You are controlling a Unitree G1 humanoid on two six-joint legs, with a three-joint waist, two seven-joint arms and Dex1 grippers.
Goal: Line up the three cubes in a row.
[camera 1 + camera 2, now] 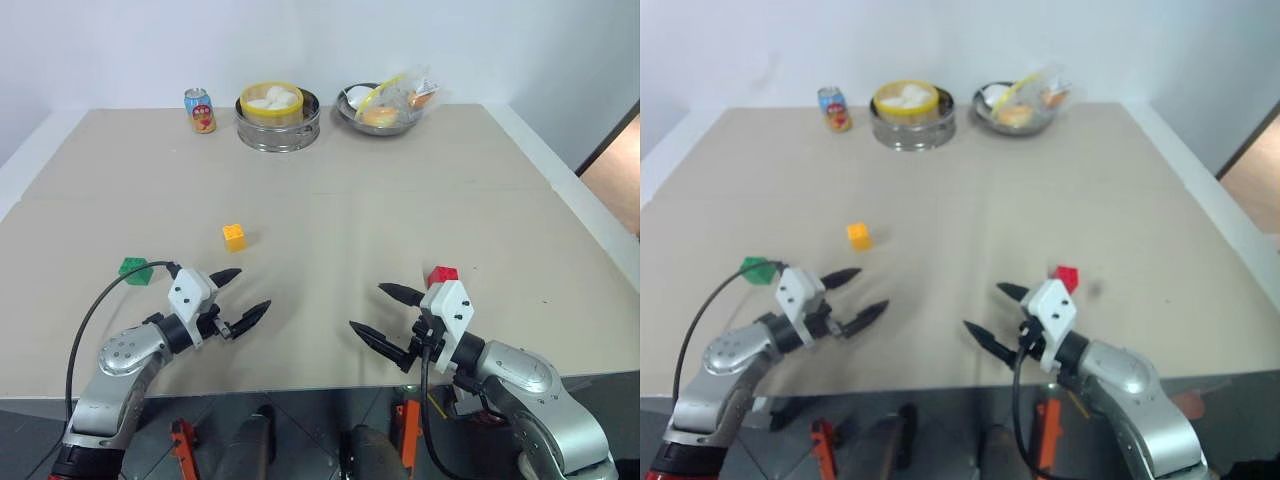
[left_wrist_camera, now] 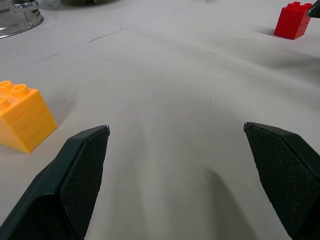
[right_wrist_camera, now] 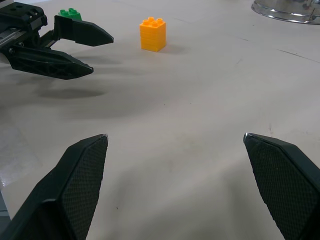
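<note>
The row is not begun, to judge from how the cubes lie. The three sit scattered on the surface, well apart from one another and in no line.

The green cube lies at the robot's left, near the front edge, just behind the left arm's wrist. The yellow cube sits farther in, ahead of the left hand and a little toward the middle. The red cube is over on the right, just behind the white housing of the right hand. Green and red lie at roughly the same depth; yellow sits somewhat farther back, so the three make a shallow triangle rather than a row.

Both hands hover low over the front of the surface, angled in toward each other, fingers spread wide and holding nothing. The left wrist view shows the yellow cube off to one side of the left fingers, not between them, with the red cube far off. The right wrist view shows bare surface between the right fingers.

So every step is left: each cube must be grasped or nudged, and all three brought into one line. Yellow looks the nearest pick for the left hand, red for the right.

The can, the steamer and the bowl stand along the far edge, clear of the work.
</note>
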